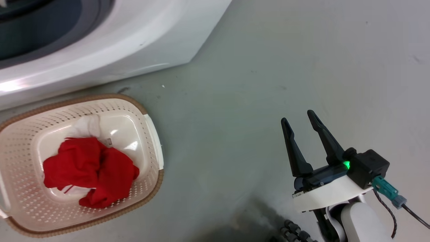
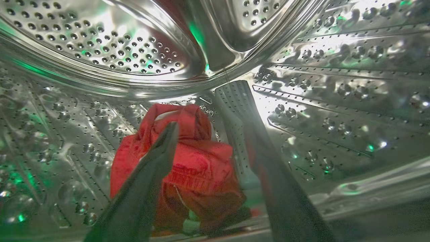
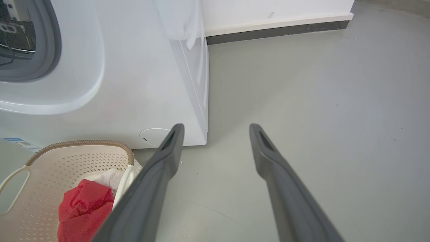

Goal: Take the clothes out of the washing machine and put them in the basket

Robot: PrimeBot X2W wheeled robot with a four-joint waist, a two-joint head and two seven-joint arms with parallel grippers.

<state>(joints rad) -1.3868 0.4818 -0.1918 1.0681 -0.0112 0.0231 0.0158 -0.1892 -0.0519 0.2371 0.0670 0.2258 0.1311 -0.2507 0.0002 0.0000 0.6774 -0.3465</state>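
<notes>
Red cloth lies in two places. One crumpled red garment [image 2: 201, 164] sits low in the shiny perforated drum [image 2: 100, 43] of the washing machine [image 1: 134, 40]. Our left tool [image 2: 205, 114] is inside the drum with its fingers spread, one dark finger in front of the garment and the other just beside it; we cannot tell whether either touches the cloth. More red clothes [image 1: 90, 168] are bunched in the basket [image 1: 20, 144], partly over a white cloth [image 1: 89, 124]. The basket stands on the grey floor [image 1: 252, 84] near the machine's front. Our right tool [image 1: 298, 116] hovers above the floor, well apart from the basket, fingers spread and holding nothing.
</notes>
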